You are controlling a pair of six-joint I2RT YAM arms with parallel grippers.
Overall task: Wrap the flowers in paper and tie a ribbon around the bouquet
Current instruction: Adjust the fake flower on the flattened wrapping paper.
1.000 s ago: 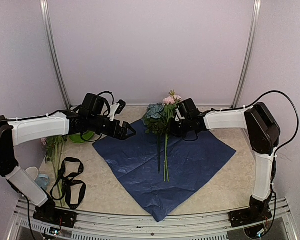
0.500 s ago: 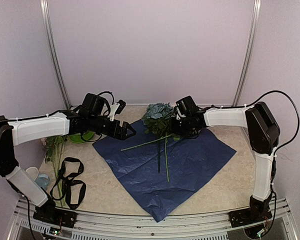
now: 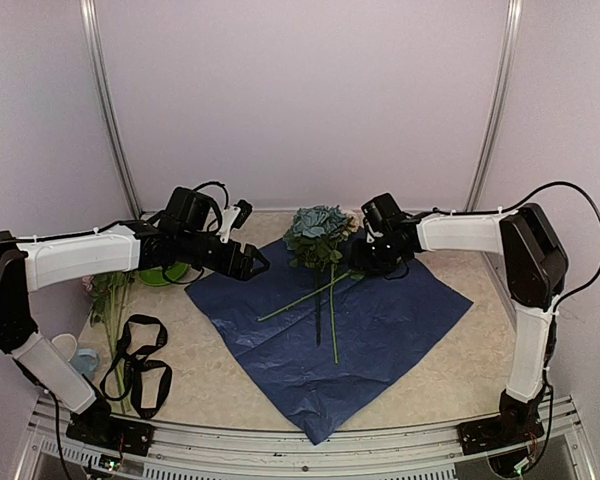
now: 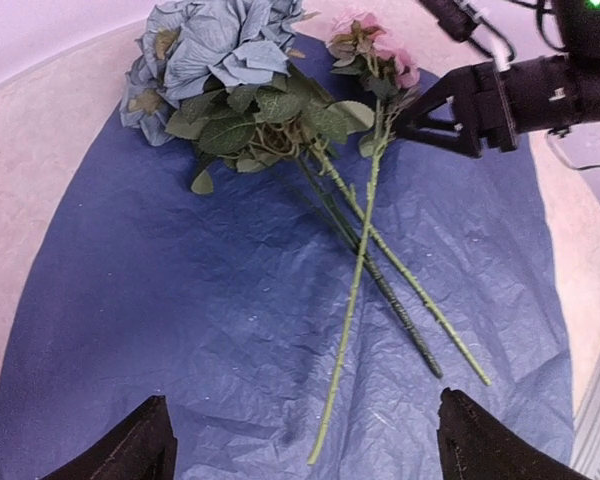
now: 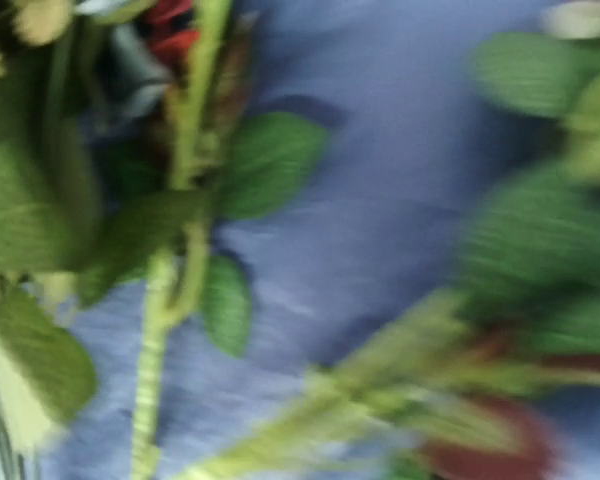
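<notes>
The ribbon (image 3: 135,362) lies looped off the paper's (image 3: 390,330) near-left edge. The flowers (image 4: 242,90) lie on the paper, stems (three, crossing) toward its middle and heads at its far corner. The left gripper (image 3: 252,262) hovers over its far-left edge, jaws wide apart. The right gripper (image 4: 412,118) sits toward its far-right edge, beside the pink rose; its opening cannot be told.

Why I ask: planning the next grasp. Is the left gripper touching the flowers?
Apart. Left wrist view: bare paper separates the left gripper from the flowers.
</notes>
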